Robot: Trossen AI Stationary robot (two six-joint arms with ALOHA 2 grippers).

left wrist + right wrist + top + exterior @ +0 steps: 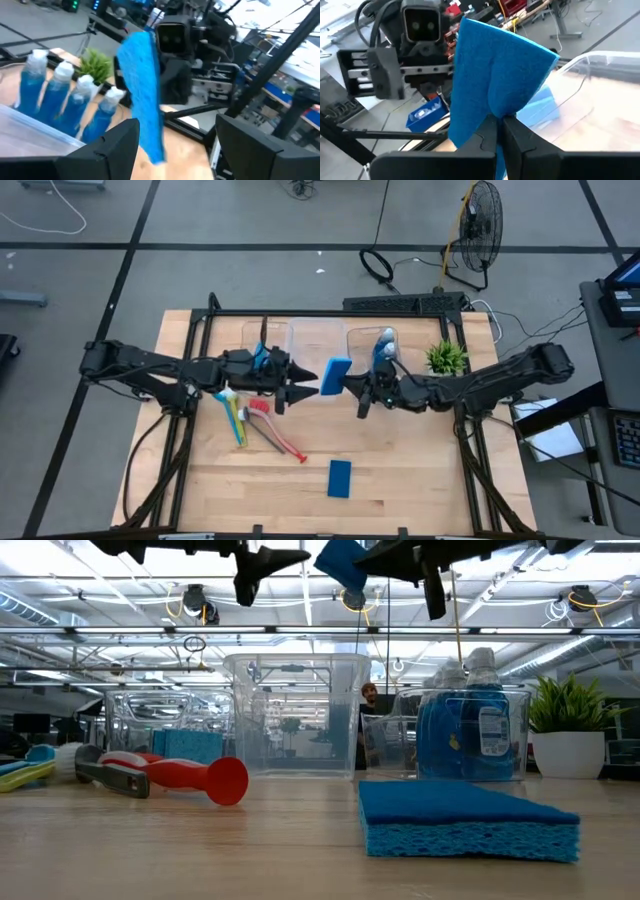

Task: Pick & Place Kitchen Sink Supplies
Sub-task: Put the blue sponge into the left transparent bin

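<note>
Currently my right pincer (347,383) is clamped on a blue sponge (336,370), held edge-on above the table (420,470) at the centre of the frame. My left pincer (308,391), its jaws apart, points at the sponge from the left, just beside it and nearly level. I judge a handover: the sponge's flat faces must align between the left jaws. A second sponge (340,478) lies at the lower centre.
</note>
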